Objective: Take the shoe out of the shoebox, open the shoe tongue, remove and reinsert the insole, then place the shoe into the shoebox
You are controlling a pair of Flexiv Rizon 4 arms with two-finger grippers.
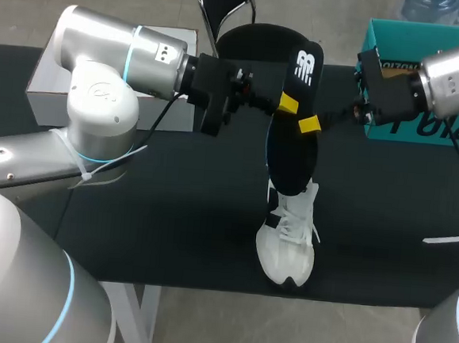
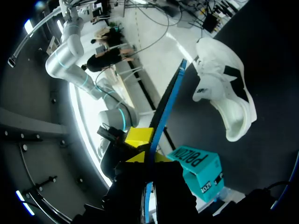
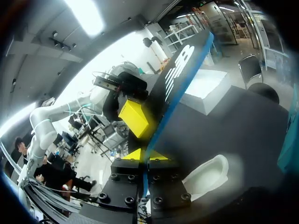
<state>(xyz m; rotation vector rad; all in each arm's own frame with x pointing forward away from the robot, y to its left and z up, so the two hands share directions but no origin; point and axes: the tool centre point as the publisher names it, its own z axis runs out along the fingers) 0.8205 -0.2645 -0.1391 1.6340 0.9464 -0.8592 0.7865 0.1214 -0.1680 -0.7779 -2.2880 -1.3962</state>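
A black insole (image 1: 293, 157) with a white logo and a blue edge hangs tilted above the white shoe (image 1: 288, 240), which lies on the black table. From the left, my left gripper (image 1: 288, 105) is shut on the insole's upper part. My right gripper (image 1: 309, 124) comes in from the right and is shut on the opposite edge, just below. In the left wrist view the insole (image 2: 170, 93) runs edge-on out from between the left gripper (image 2: 145, 158) tips, with the shoe (image 2: 224, 88) beyond. The right wrist view has the insole (image 3: 180, 70) clamped in the right gripper (image 3: 145, 154), the shoe (image 3: 205, 175) beneath.
The teal shoebox (image 1: 399, 42) stands at the table's back right, behind my right arm; it also shows beside the left gripper as the teal shoebox (image 2: 198, 170). A white box (image 1: 41, 85) sits at the back left, under my left arm.
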